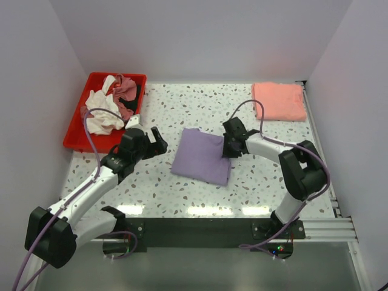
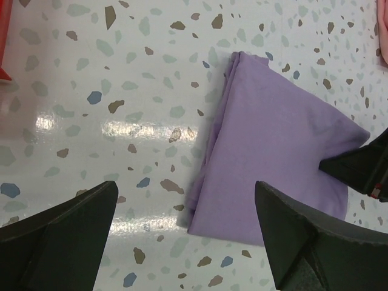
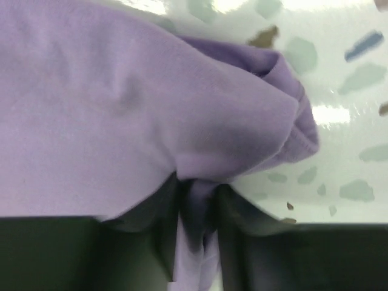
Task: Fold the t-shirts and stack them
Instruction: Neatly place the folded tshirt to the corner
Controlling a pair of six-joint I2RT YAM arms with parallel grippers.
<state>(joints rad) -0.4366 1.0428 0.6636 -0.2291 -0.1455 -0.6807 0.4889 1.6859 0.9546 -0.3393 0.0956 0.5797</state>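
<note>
The lavender-purple t-shirt (image 1: 202, 156) lies folded in a rough square at the middle of the table; it also shows in the left wrist view (image 2: 279, 151) and fills the right wrist view (image 3: 133, 103). My right gripper (image 1: 228, 147) is shut on the shirt's right edge, a pinch of purple cloth between its fingers (image 3: 195, 230). My left gripper (image 1: 156, 141) is open and empty, a little left of the shirt, above bare table (image 2: 185, 242). A folded salmon-pink t-shirt (image 1: 279, 101) lies at the back right. White, dusty-rose and dark shirts (image 1: 111, 106) are heaped in the tray.
The red plastic tray (image 1: 77, 134) stands at the back left beside the left arm. White walls close in the table on three sides. A metal rail (image 1: 318, 151) runs along the table's right edge.
</note>
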